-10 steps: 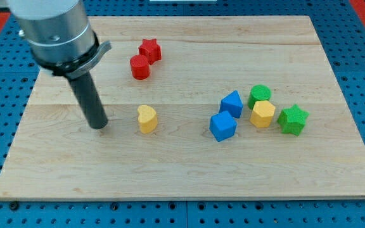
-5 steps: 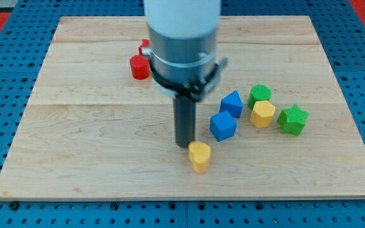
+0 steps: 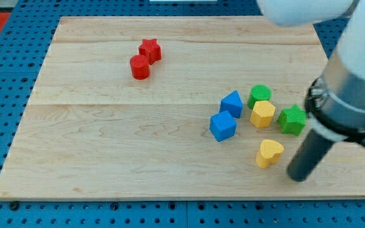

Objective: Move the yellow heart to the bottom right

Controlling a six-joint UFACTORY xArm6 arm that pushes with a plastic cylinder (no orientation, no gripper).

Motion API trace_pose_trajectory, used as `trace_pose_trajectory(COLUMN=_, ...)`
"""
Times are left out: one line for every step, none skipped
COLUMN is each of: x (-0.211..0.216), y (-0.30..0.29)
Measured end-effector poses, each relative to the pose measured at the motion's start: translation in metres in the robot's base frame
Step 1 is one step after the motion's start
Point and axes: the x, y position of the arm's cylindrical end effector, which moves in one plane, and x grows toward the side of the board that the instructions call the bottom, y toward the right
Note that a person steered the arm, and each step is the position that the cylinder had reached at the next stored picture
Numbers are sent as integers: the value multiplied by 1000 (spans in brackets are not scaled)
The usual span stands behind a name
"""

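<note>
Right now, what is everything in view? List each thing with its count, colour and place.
heart: 1, yellow, lower right of the board, below the cluster
cube and triangular block: 1 each, blue, right of centre, left side of the cluster
cylinder: 1, green, top of the cluster
hexagonal block: 1, yellow, just below the green cylinder
green star: 1, green, right end of the cluster, beside the rod
red star: 1, red, upper left
red cylinder: 1, red, touching the red star's lower left
board: 1, wooden
my tip: 1, dark, right of the heart, apart
</note>
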Motion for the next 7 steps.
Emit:
trace_pose_trajectory(x=0, y=-82)
trace_pose_trajectory(x=-21, y=-63)
trace_pose_trajectory(x=-22, y=-17)
trace_pose_trajectory(x=-30, y=-43)
trace_pose_trajectory(x=-45, y=4)
trace_pose_trajectory(x=-49, y=-7)
trace_pose_trajectory(x=-88, y=9)
